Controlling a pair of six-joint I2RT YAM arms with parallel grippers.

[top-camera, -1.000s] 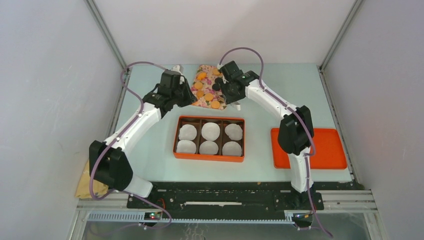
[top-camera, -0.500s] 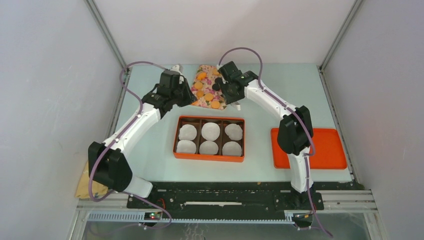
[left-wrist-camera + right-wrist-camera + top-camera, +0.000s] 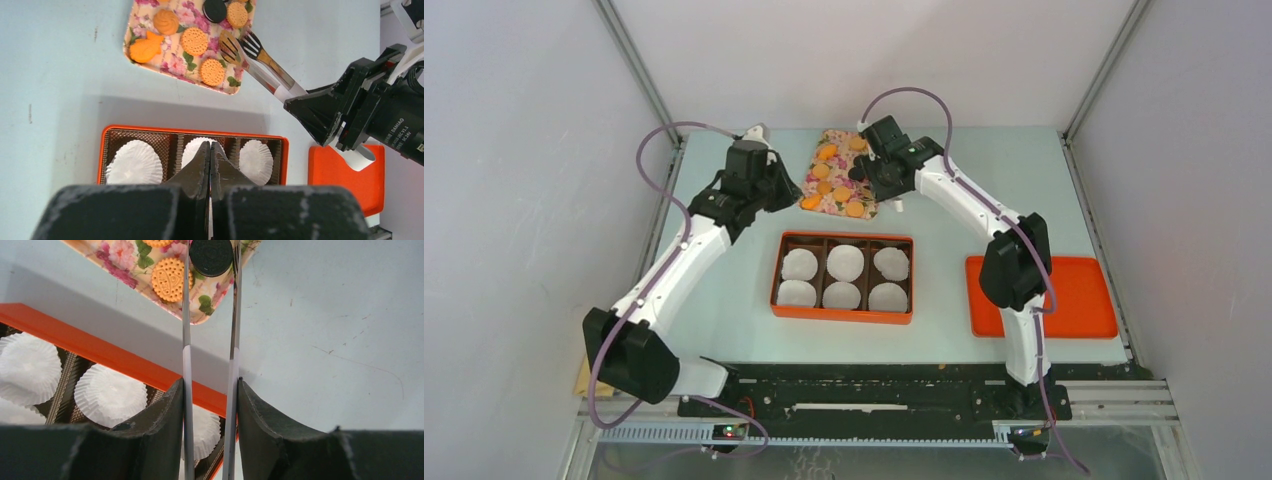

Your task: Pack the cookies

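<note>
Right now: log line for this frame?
left fingers: shut, empty | right fingers: shut on tongs | tongs: over black cookie on tray | box: liners only

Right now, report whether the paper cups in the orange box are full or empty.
Empty: all six paper cups show bare white; the cookies lie on the floral tray.

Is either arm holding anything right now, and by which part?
The right gripper clamps the tongs across both arms, near the handle end. The left gripper is shut on nothing.
</note>
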